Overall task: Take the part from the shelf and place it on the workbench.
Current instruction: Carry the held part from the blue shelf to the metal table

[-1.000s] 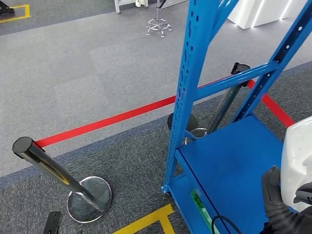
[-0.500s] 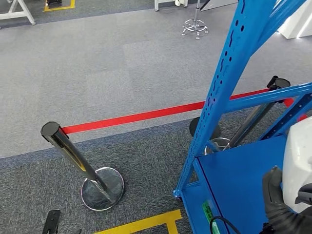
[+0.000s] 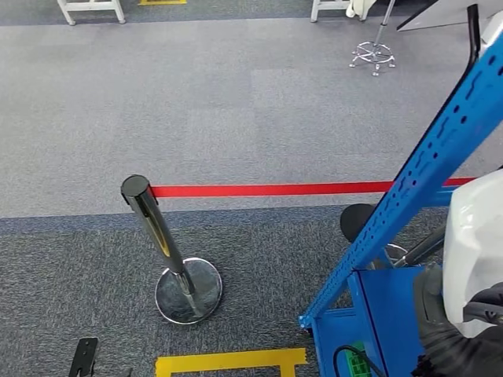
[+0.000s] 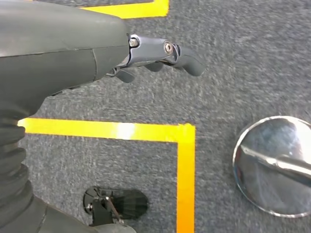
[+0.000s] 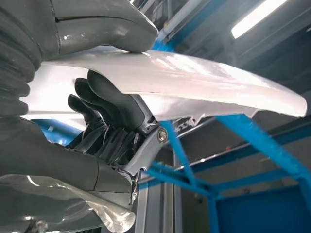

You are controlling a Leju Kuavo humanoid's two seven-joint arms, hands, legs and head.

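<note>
The part (image 3: pixel 475 251) is a glossy white curved panel, seen at the lower right of the head view against the blue shelf (image 3: pixel 415 188). In the right wrist view the white part (image 5: pixel 205 82) runs long and thin across the picture. My right hand (image 5: pixel 110 121) grips it, with the thumb on one face and the dark fingers (image 5: pixel 106 99) under the other. My left hand (image 4: pixel 154 53) hangs over grey carpet with nothing in it, its fingers slightly bent and apart. The workbench cannot be made out.
A chrome stanchion (image 3: pixel 157 232) on a round base (image 3: pixel 189 290) stands just ahead, with a red belt (image 3: pixel 284 189) running to the right. Yellow floor tape (image 3: pixel 231 362) lies near my feet. The shelf's post and lower board (image 3: pixel 391 322) stand close on the right. A stool base (image 3: pixel 372 55) and table legs (image 3: pixel 89 9) are far off.
The whole view has swung left: the shelf has slid toward the right edge and the stanchion toward the middle. The white part stays in my right hand.
</note>
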